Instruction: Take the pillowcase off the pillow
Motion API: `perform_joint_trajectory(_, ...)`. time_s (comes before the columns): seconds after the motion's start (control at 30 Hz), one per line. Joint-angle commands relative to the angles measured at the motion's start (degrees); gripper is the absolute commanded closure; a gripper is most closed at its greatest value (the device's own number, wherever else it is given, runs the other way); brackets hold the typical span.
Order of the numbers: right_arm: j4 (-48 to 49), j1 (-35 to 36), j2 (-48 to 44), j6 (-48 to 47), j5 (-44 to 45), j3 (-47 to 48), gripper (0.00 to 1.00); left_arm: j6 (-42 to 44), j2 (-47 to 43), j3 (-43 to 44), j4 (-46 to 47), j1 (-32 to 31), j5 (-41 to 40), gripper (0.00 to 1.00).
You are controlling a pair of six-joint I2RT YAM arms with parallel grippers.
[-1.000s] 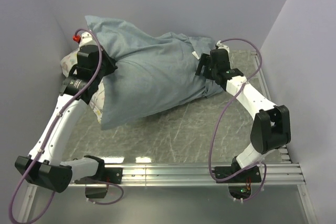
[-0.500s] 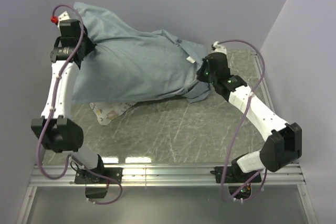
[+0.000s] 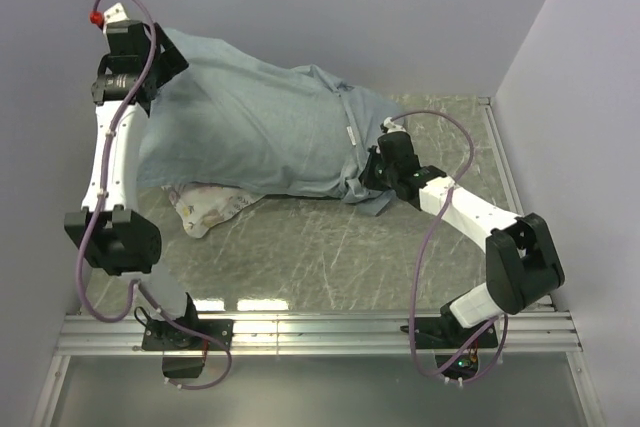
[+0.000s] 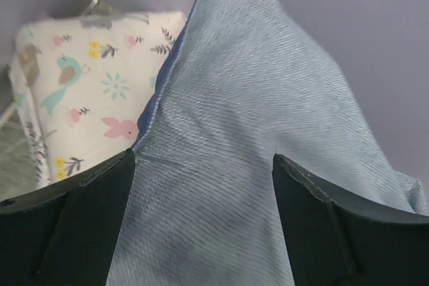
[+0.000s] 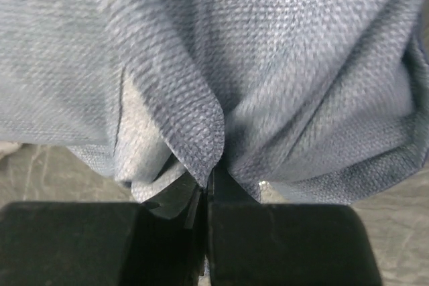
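Observation:
The pillowcase (image 3: 250, 127), paler blue-grey side out, hangs from the back left corner down to the table at the right. My left gripper (image 3: 158, 59) is raised high at its left end. In the left wrist view this gripper (image 4: 203, 159) stands open, and the cloth (image 4: 255, 98) lies loose between its wide-apart fingers. My right gripper (image 3: 368, 172) is low at the cloth's right end. Its fingers (image 5: 206, 189) are shut on a fold of the pillowcase (image 5: 268, 65). The pillow is partly hidden.
A white pillow printed with birds and flowers (image 3: 212, 203) lies under the cloth's left part, also seen in the left wrist view (image 4: 87, 85). Lilac walls (image 3: 420, 7) close in the back and both sides. A metal rail (image 3: 330, 332) runs along the near edge.
The left arm moved toward the back left corner with the cloth, then its jaws opened. The right gripper shut on the cloth's right end and pulled it leftward and nearer.

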Motion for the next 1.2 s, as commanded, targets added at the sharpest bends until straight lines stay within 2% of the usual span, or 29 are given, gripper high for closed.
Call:
perform_joint_trajectory(0.0, 4.7, -0.1, 0.8, 1.4, -3.8, -1.6, 0.99, 5.7, -8.4, 4.4, 0.2, -3.4, -4.5, 0.11)
perform_joint_trajectory(0.03, 5.1, -0.2, 1.4, 1.5, -4.3, -2.1, 1.0, 6.8, -9.3, 4.6, -0.9, -4.3, -6.5, 0.1)
perform_joint_trajectory(0.17, 6.5, -0.2, 1.3, 3.0, -5.8, -3.0, 1.0, 11.4, -13.8, 1.3, -1.5, -17.2, -17.9, 0.07)
perform_joint_trajectory(0.23, 6.2, -0.2, 0.8, 3.0, -5.6, -2.9, 1.0, 10.9, -16.7, -3.3, -0.3, -20.1, -16.5, 0.07)
perform_joint_trajectory(0.33, 5.3, -0.2, -0.2, 3.2, -4.5, -2.5, 1.0, 9.5, -19.3, -10.9, 3.3, -28.0, -12.9, 0.07)
perform_joint_trajectory(0.4, 4.3, -0.2, -0.9, 3.2, -3.5, -2.2, 0.99, 8.6, -18.4, -15.7, 6.4, -34.2, -10.9, 0.06)
perform_joint_trajectory(0.53, 3.2, -0.2, -2.3, 3.0, -1.1, -2.1, 0.91, 8.6, -12.5, -18.5, 9.1, -45.0, -12.4, 0.06)
perform_joint_trajectory(0.6, 2.7, -0.2, -2.8, 2.9, -0.5, -2.2, 0.88, 9.3, -8.5, -18.4, 10.7, -47.6, -14.0, 0.05)
perform_joint_trajectory(0.63, 2.5, -0.2, -2.8, 2.8, -0.5, -2.3, 0.84, 9.6, -7.4, -18.1, 11.1, -49.5, -14.4, 0.01)
perform_joint_trajectory(0.73, 1.9, -0.2, -3.1, 2.7, 1.0, -2.4, 0.76, 9.8, -2.5, -16.6, 11.1, -51.7, -17.3, 0.01)
perform_joint_trajectory(0.9, 1.0, -0.4, -3.6, 2.4, 4.6, -3.0, 0.64, 9.8, 3.8, -14.7, 10.3, -52.0, -23.9, 0.01)
perform_joint_trajectory(0.97, 0.7, -1.0, -3.6, 2.3, 5.3, -3.0, 0.64, 10.1, 5.8, -14.0, 9.2, -52.0, -27.0, 0.12)
perform_joint_trajectory(1.03, 0.5, -1.8, -3.5, 2.0, 5.7, -2.8, 0.71, 10.1, 7.2, -12.9, 8.0, -52.0, -29.1, 0.3)
perform_joint_trajectory(1.07, 0.2, -2.2, -3.2, 1.9, 5.7, -2.5, 0.75, 10.2, 7.5, -12.4, 7.5, -52.0, -30.8, 0.51)
perform_joint_trajectory(1.1, 0.0, -2.4, -3.1, 1.8, 6.0, -2.3, 0.83, 10.3, 7.6, -12.3, 7.4, -51.9, -31.8, 0.62)
perform_joint_trajectory(1.13, -0.3, -3.2, -3.1, 1.6, 6.4, -2.2, 0.87, 10.7, 7.6, -12.3, 7.3, -51.9, -32.5, 0.77)
perform_joint_trajectory(1.17, -0.7, -3.8, -2.8, 1.5, 6.5, -1.9, 0.89, 10.9, 7.6, -12.0, 6.8, -51.8, -33.3, 0.84)
